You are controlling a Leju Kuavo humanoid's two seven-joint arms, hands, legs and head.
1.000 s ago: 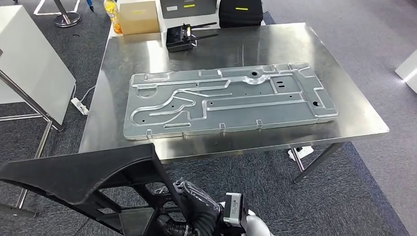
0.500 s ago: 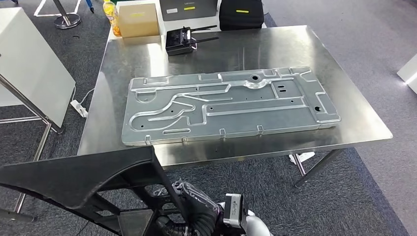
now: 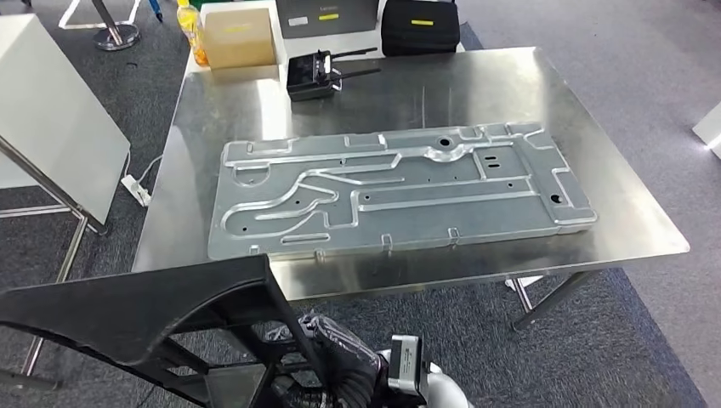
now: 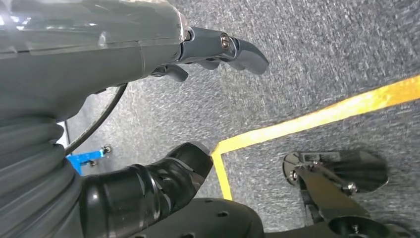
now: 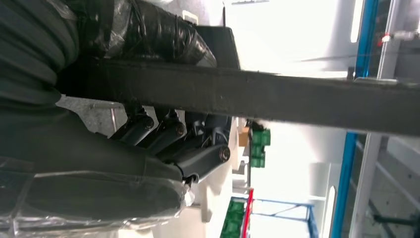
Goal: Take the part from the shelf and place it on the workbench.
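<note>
1. Steel workbench [image 3: 629, 212] ahead, carrying a large stamped metal panel [image 3: 400, 191].
2. Black framed part [image 3: 144, 314] held low, short of the workbench's near edge.
3. Right hand [image 3: 336, 353] wrapped around a part bar.
4. Left hand [image 4: 148, 54] hanging empty, fingers apart, above carpet.

A cardboard box [image 3: 238, 33], black case [image 3: 418, 25] and router [image 3: 319, 73] sit beyond.

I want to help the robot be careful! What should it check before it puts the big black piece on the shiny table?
1. Right hand gripping the black frame part: ok.
2. Left hand free: ok, holds nothing.
3. Workbench within reach: cannot tell.
4. Bare space on the bench: not ok, the stamped metal panel covers the middle.
5. Black router out of the way: ok, at the far edge.
</note>
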